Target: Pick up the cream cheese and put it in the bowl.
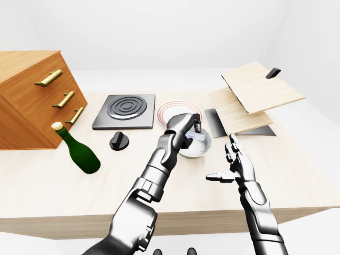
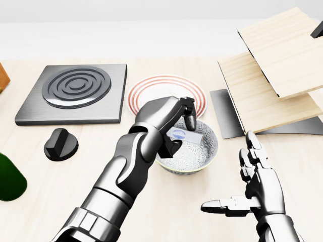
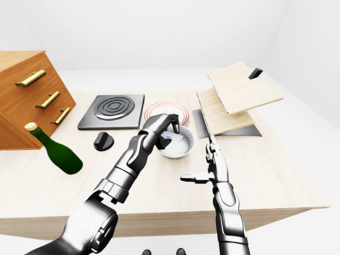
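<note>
Between the curled fingers (image 2: 187, 117) of the left hand (image 2: 164, 118), the cream cheese (image 2: 183, 135) hangs inside the rim of the patterned bowl (image 2: 208, 156), so placing looks nearly done and spreading those fingers comes next, while the right hand (image 2: 257, 189) waits spread wide beside it.

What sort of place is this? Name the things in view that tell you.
Probably a simulated kitchen counter: a stove burner plate with its knob, a plate, a bowl and a green bottle stand on a pale wooden top.
</note>
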You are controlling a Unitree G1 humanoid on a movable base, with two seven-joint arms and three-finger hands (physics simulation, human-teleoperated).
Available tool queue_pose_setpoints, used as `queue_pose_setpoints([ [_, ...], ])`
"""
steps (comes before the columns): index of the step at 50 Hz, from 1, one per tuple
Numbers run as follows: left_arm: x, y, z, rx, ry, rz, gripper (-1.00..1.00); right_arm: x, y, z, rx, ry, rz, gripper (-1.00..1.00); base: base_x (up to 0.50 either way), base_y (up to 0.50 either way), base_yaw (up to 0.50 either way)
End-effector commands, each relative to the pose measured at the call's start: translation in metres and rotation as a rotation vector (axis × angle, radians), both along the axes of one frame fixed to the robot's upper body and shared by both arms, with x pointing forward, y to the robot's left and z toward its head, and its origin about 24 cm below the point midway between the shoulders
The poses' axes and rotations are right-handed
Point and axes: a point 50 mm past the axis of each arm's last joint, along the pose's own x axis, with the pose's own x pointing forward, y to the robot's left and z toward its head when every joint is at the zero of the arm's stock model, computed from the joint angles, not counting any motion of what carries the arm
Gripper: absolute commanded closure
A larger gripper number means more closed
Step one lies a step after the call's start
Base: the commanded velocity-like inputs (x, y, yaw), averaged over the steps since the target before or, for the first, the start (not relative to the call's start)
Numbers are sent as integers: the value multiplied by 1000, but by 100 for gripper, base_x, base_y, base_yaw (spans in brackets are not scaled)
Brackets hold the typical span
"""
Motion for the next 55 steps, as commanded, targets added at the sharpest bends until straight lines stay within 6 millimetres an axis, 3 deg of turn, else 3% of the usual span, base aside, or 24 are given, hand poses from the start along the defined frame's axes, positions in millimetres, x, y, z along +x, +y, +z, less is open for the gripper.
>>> queue_pose_setpoints([
  [1,-3,-7,-5,8,-7,0,100,1,-2,-3,0,4,-4,-100,0,0,0],
  [28,-1,-8,-5,-2,-15,11,100,1,-4,-10,3,19,-10,-100,0,0,0],
  [29,-1,-7,-4,-8,-18,14,89,1,-4,-10,2,19,-10,-100,0,0,0],
  [31,0,-5,1,-25,-60,38,-100,1,-4,-10,2,19,-10,-100,0,0,0],
  [42,-3,-6,9,2,-75,2,-100,3,-3,-13,-2,25,-9,-100,0,0,0],
  [55,-18,-6,35,31,-165,-49,-100,3,-2,-14,-7,28,-9,-100,0,0,0],
])
